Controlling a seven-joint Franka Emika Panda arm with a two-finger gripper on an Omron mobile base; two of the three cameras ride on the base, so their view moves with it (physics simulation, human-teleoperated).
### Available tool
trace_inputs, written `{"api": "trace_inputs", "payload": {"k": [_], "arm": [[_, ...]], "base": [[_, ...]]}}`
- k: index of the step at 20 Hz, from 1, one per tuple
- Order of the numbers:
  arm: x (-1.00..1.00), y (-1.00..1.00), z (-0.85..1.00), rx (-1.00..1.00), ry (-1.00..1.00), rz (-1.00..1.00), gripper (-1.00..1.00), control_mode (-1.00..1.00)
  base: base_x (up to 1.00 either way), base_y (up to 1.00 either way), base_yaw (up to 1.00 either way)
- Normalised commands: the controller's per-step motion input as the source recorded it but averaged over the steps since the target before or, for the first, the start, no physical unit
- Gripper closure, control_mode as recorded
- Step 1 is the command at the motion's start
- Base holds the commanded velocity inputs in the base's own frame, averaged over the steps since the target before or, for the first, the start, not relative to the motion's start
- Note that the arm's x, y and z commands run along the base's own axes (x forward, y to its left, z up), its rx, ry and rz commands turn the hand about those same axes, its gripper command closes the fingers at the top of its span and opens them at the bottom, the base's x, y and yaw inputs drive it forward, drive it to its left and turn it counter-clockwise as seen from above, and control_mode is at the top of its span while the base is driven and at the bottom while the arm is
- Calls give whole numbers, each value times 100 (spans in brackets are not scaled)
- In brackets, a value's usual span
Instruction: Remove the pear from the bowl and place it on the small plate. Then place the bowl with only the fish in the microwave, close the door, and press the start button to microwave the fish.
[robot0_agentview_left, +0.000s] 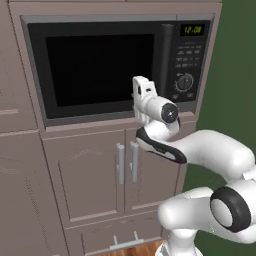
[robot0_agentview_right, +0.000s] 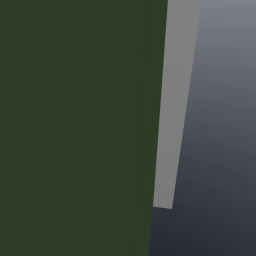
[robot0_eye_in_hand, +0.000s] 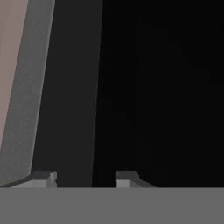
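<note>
Rising from the lower right of the left base view, the white arm (robot0_agentview_left: 210, 155) bends up and leftward, ending in the gripper (robot0_agentview_left: 141, 95) pressed close to the lower right part of the microwave (robot0_agentview_left: 120, 67) front, just left of the dark vertical handle (robot0_agentview_left: 163, 62). In the hand view the two finger tips (robot0_eye_in_hand: 43, 178) stand partly apart at the bottom of the frame, with a dark vertical band between them; whether they grip the handle or merely stand before the door (robot0_agentview_left: 100, 70) cannot be told. Behind the tips, black glass takes the right half of the hand view, a grey frame strip (robot0_eye_in_hand: 26, 100) runs up the left, and a mauve surface sits at the far left edge. The door appears shut, flush with its grey surround. At upper right of the left base view the control panel (robot0_agentview_left: 189, 60) shows a green display above buttons and a round knob (robot0_agentview_left: 185, 81). Below the microwave, two mauve cabinet doors (robot0_agentview_left: 107, 170) carry pale vertical handles at centre. A dark green wall (robot0_agentview_right: 75, 125) covers the left of the right base view.
</note>
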Motion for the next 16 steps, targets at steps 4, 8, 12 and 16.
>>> {"api": "trace_inputs", "payload": {"k": [4, 8, 12, 16], "arm": [[-79, -6, 4, 0, 4, -4, -100, -100], [-100, -34, 21, 1, 2, -5, -100, -100], [-100, -70, 19, 2, 16, -2, -100, -100], [-100, -88, 22, 3, 27, -4, -100, -100]], "base": [[0, 0, 0], [0, 0, 0], [0, 0, 0], [0, 0, 0]]}}
